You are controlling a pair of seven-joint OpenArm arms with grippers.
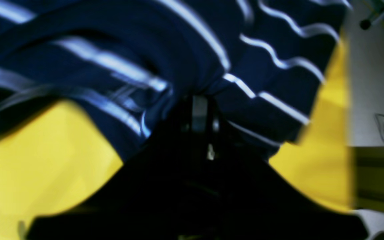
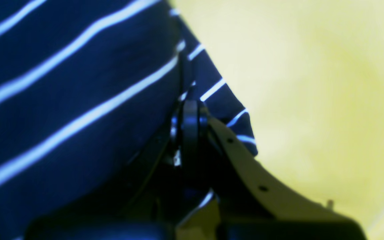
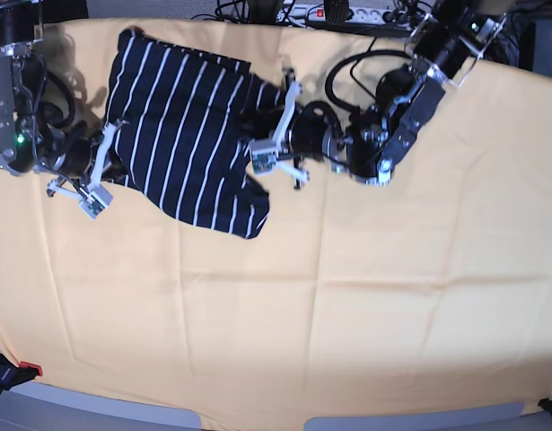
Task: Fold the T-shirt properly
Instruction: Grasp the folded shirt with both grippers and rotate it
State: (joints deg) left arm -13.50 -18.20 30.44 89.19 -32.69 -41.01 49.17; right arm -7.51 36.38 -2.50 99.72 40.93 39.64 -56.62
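Observation:
The dark navy T-shirt [image 3: 181,135] with thin white stripes lies partly bunched at the back left of the yellow-orange cloth. My left gripper [image 3: 254,136] is at the shirt's right edge, and the left wrist view shows this left gripper [image 1: 200,100] shut on gathered striped T-shirt [image 1: 262,50] fabric. My right gripper [image 3: 117,146] is at the shirt's left edge. Seen from the right wrist, the right gripper [image 2: 190,103] is shut on the hem of the T-shirt [image 2: 62,100]. The shirt's lower corner [image 3: 249,224] hangs toward the front.
A yellow-orange cloth [image 3: 347,287] covers the whole table. Cables and a power strip [image 3: 334,13] run along the back edge. A red clamp [image 3: 29,368] sits at the front left corner. Both arm bases stand at the back corners.

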